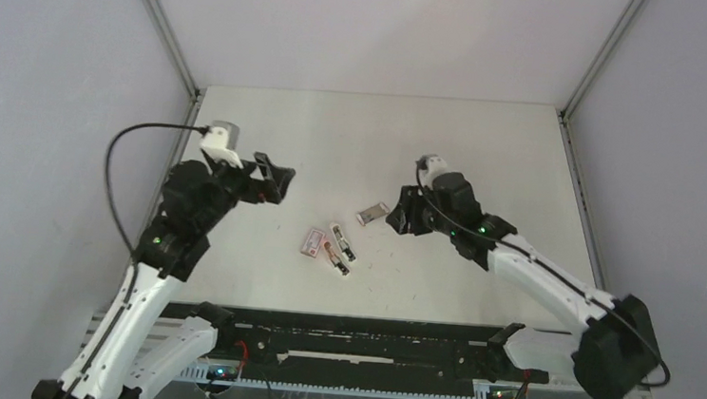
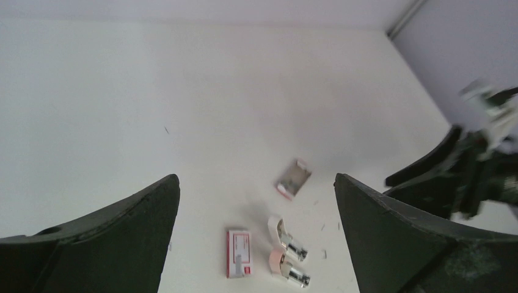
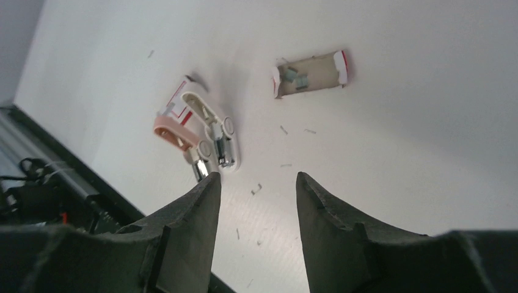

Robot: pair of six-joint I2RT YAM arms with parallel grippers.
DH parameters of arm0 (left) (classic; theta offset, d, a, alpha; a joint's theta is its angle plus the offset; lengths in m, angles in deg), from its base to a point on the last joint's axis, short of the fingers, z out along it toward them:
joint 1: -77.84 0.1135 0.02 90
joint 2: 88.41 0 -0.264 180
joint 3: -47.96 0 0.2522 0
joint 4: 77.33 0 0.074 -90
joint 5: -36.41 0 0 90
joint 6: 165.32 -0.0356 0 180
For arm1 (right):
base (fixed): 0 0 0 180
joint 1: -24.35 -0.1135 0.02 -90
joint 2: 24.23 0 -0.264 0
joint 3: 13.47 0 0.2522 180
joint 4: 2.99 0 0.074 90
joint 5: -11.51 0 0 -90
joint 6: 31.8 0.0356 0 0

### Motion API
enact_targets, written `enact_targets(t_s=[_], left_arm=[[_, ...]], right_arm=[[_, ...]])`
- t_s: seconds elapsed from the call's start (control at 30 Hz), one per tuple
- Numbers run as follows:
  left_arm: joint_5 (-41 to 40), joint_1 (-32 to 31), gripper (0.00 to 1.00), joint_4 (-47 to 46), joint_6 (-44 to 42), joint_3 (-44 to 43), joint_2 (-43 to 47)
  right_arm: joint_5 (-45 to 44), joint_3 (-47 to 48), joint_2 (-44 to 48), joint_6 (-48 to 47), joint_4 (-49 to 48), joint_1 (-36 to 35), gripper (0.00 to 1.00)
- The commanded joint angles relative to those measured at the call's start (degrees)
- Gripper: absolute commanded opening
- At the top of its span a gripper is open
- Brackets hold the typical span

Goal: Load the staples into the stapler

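Two small staplers, one pink and one white, lie hinged open on the desk. Left of them, the left fingers are spread wide and empty. The right fingers, half apart, hold nothing. Just beyond the staplers sits the open cardboard tray of staples. The right fingers should probably pinch a strip squarely and keep it level.

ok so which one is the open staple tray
On the white table, look at the small cluster near its middle. The staple tray lies apart at the back, nearest the right tool. Unlike the pink and white staplers and the red-and-white box, it is an open brownish card tray with a few staples inside.
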Motion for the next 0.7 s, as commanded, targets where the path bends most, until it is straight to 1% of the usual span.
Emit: enact_targets(t_s=[0.0, 0.07, 0.13, 0.2, 0.33, 0.5, 0.67], left_arm=[[3.2, 5.3, 1.00, 11.6, -1.0, -12.8, 0.6], [3.8, 7.2, 1.00, 14.4, -3.6, -14.4, -0.5], [2.7, 9.1, 1.00, 15.3, -5.0, -13.7, -1.3], [0.7, 10.2, 1.00, 14.1, -5.5, -11.4, -1.0], [-6.1, 10.5, 1.00, 9.3, -6.6, -5.6, 1.8], [-11.5, 11.3, 1.00, 9.4, -8.4, -3.4, 4.2], [-11.2, 11.4, 1.00, 9.4, -8.6, -2.9, 4.5]], right_arm=[[-7.8, 10.6, -11.6, -6.8, 6.1, -2.6, 0.47], [-8.4, 14.8, -16.9, -8.5, 6.5, -3.6, 0.46], [-9.5, 19.0, -22.4, -10.2, 7.2, -4.5, 0.45], [-10.8, 24.0, -27.4, -11.6, 8.4, -5.2, 0.44], [-11.4, 30.2, -35.9, -13.8, 10.0, -5.9, 0.41], [-12.4, 34.2, -42.0, -15.2, 11.0, -6.1, 0.40], [-13.6, 36.4, -45.6, -16.1, 11.6, -6.2, 0.39]])
